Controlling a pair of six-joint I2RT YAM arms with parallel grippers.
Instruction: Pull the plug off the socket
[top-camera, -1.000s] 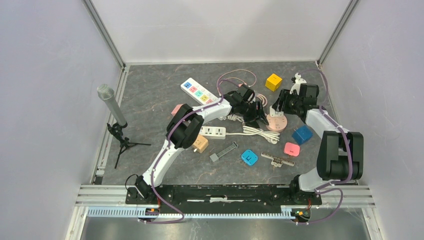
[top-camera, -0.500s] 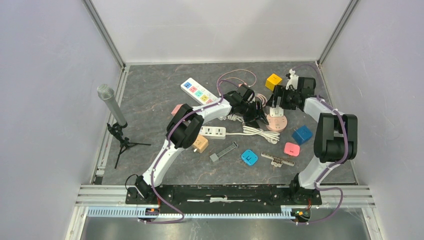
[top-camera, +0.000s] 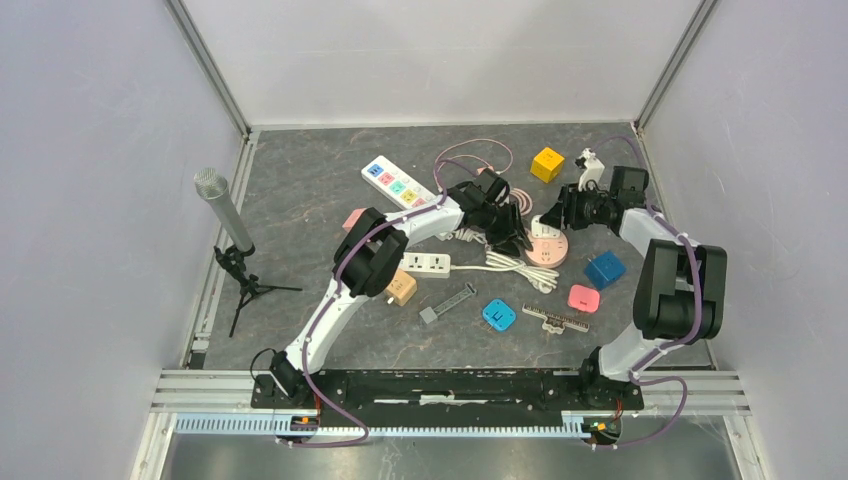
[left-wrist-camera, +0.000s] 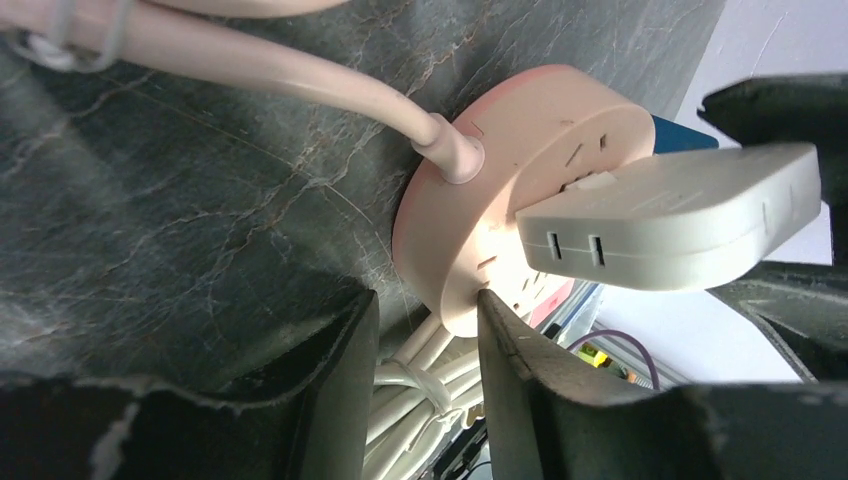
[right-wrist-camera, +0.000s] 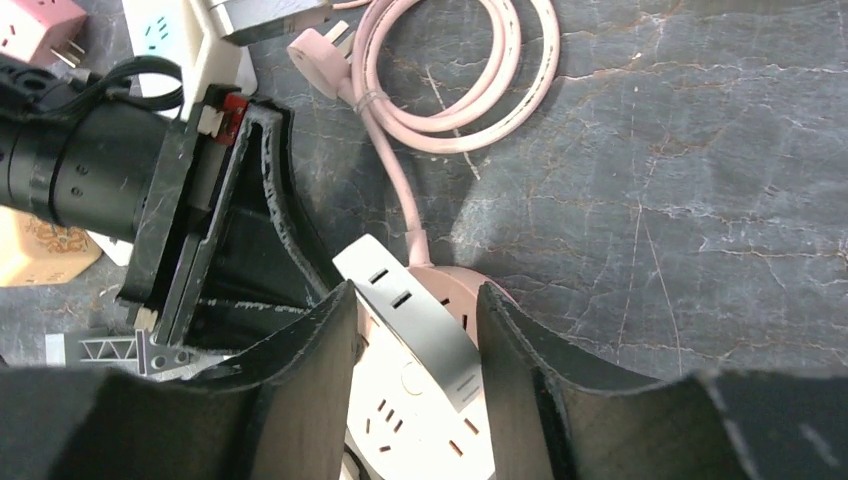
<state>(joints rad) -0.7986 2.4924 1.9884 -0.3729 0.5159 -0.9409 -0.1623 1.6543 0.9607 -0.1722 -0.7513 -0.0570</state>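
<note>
Top view: round pink socket lies on the bench mid-right, white plug on its top face. My left jaws reach in from the left and my right jaws from the right, both at the socket. Left wrist view: my fingers stand apart and released, with the socket's near rim in the gap between them; one finger looks to touch the rim, the other is clear of it. The plug's face sits against the socket. Right wrist view: right fingers are closing on the plug's two long sides. Judgement: grasp not yet made, socket only loosely braced, pull not yet done. I cannot tell whether the prongs have started out. Left to do: finish the grasp, then draw the plug straight off.
</note>
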